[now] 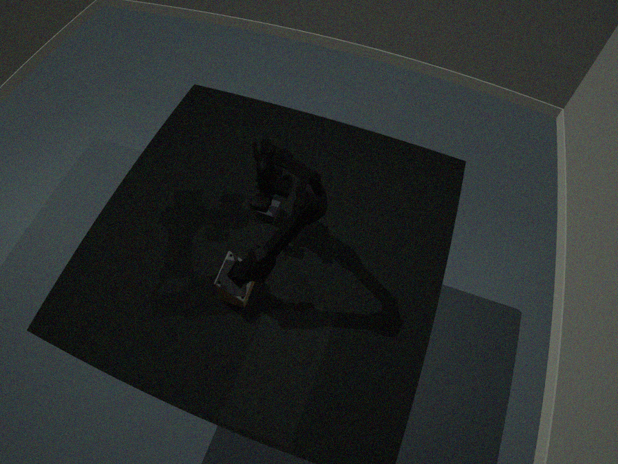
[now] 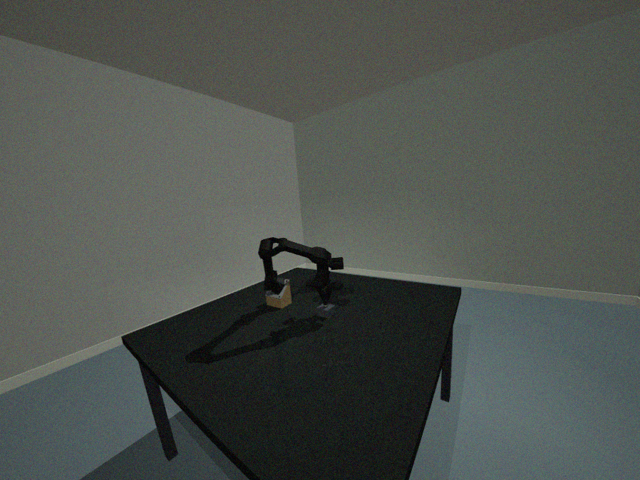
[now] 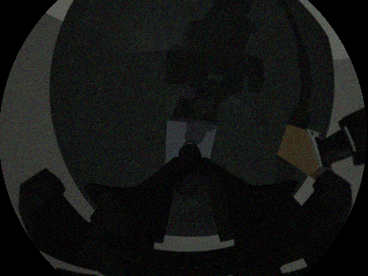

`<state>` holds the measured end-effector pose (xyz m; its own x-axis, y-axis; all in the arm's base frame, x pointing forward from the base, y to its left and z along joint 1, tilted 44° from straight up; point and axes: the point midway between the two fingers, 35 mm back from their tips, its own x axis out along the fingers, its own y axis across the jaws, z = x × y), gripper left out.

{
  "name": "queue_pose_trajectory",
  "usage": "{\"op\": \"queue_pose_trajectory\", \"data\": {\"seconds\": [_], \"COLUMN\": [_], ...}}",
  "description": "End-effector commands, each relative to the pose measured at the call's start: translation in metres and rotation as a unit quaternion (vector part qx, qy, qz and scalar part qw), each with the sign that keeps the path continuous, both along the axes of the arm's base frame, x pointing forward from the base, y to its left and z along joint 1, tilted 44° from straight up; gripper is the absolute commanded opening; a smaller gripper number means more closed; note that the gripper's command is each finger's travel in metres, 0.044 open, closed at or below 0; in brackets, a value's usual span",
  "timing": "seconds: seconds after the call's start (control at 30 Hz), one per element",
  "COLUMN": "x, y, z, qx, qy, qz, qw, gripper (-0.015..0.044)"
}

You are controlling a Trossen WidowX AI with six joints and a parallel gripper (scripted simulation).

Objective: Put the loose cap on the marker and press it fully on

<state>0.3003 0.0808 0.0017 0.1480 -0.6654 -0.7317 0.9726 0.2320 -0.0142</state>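
The pale holder block [image 1: 275, 204] [image 2: 329, 308] [image 3: 175, 137] stands on the black table [image 1: 344, 379] [image 2: 336, 413] [image 3: 115, 103]. My gripper [image 2: 325, 300] [image 3: 190, 160] points down directly over the holder block. Its fingers are shut on the cap [image 3: 190, 150], a small dark round shape at the fingertips in the wrist view. The marker cannot be made out; the fingers and the dark picture hide it. Whether the cap touches the marker cannot be told. In the top view the arm covers part of the holder block.
The arm's base sits on a wooden block with a light top plate [image 1: 228, 272] [image 2: 279, 300] [image 3: 296, 149], close to the holder block. The arm arches up from it. Dark arm shadows lie across the table. The pictures are very dim.
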Motion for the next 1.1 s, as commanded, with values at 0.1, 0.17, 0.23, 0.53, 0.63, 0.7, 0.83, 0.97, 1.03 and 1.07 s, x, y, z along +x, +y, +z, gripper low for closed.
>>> {"op": "queue_pose_trajectory", "data": {"seconds": [0.1, 0.17, 0.23, 0.53, 0.63, 0.7, 0.83, 0.97, 1.03, 1.07], "x": [-0.0004, -0.0005, -0.0006, -0.0005, -0.0005, -0.0005, -0.0005, -0.0005, -0.0005, -0.0005], "y": [-0.0031, -0.0032, -0.0032, -0.0026, -0.0026, -0.0026, -0.0026, -0.0026, -0.0026, -0.0026], "z": [-0.0023, -0.0024, -0.0025, -0.0021, -0.0021, -0.0021, -0.0021, -0.0021, -0.0021, -0.0021], "qx": [-0.004, -0.004, -0.004, -0.002, -0.002, -0.002, -0.002, -0.002, -0.002, -0.002], "qy": [0.001, 0.001, 0.001, 0.0, 0.0, 0.0, 0.0, 0.0, 0.0, 0.0], "qz": [0.003, 0.003, 0.003, 0.001, 0.001, 0.001, 0.001, 0.001, 0.001, 0.001], "qw": [1.0, 1.0, 1.0, 1.0, 1.0, 1.0, 1.0, 1.0, 1.0, 1.0], "gripper": [0.0, 0.0, 0.0, 0.0052, 0.0131, 0.0184, 0.0289, 0.0394, 0.044, 0.044]}}
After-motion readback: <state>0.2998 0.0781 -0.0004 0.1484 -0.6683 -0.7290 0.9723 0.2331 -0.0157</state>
